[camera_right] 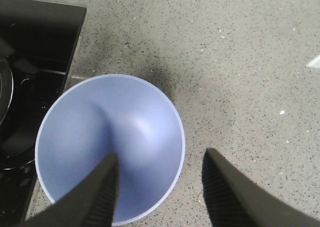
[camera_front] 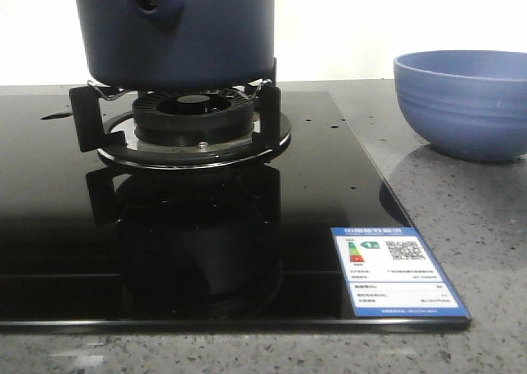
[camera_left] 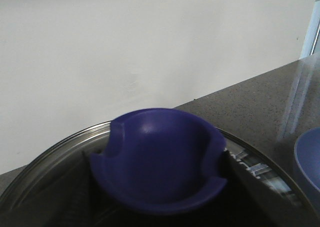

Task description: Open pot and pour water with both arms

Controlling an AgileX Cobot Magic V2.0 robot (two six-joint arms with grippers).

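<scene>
My large navy-blue round pot (camera_front: 173, 32) sits on the black gas burner (camera_front: 193, 119), lid on. My right pincer (camera_right: 160, 187) hangs open above the light-blue ribbed bowl (camera_right: 107, 147); the left one's state I cannot tell. Opening comes first: grasp the dark-blue cupped lid knob (camera_left: 160, 159).

The right gripper (camera_right: 159, 187) is hovering with fingers (camera_right: 97, 194) spread apart above a light-blue bowl (camera_right: 100, 132), one finger overlapping the bowl's rim, while the bowl is sitting on the speckled grey countertop (camera_right: 240, 62) just beside the black stove (camera_right: 35, 52).
</scene>
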